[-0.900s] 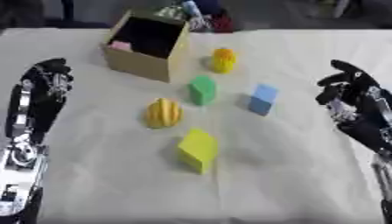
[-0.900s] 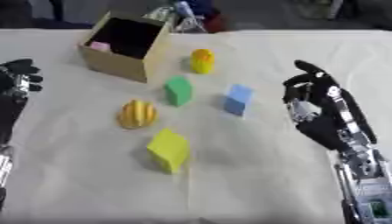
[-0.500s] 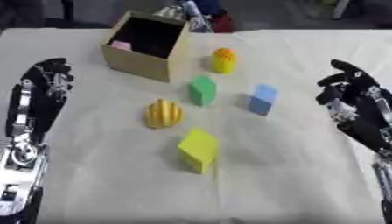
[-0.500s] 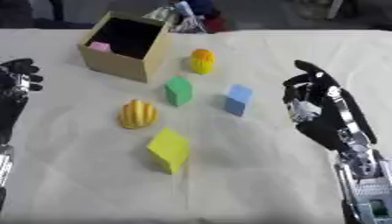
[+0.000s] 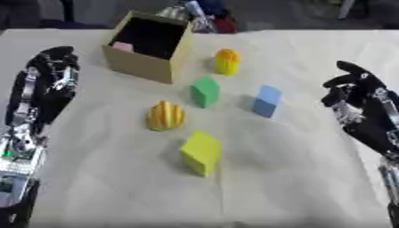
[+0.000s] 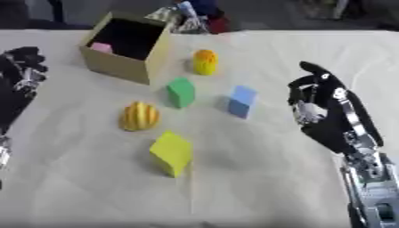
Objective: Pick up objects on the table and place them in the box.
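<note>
while the right arm waits at the edge, the left robot hand (image 5: 48,78) starts to move up at the left side of the frame, fingers relaxed and up, holding nothing. over on the right side the right robot hand (image 6: 327,111) hangs still, fingers loosely open, nothing in it and well apart from every object.

the cardboard box (image 5: 148,46) stands in the upper left of the frame on the cloth-covered tabletop (image 5: 288,178), open at the top, and a pink piece (image 5: 122,46) shows inside it by the left wall. just right of the box sits a small orange ribbed object (image 5: 227,61). below that, near the centre, the green block (image 5: 205,91) stands upright, with the blue block (image 5: 267,100) to its right, apart from it. a yellow-orange ribbed object (image 5: 165,116) lies lower left of the green block, and the yellow block (image 5: 201,152) sits lowest, tilted on the cloth.
</note>
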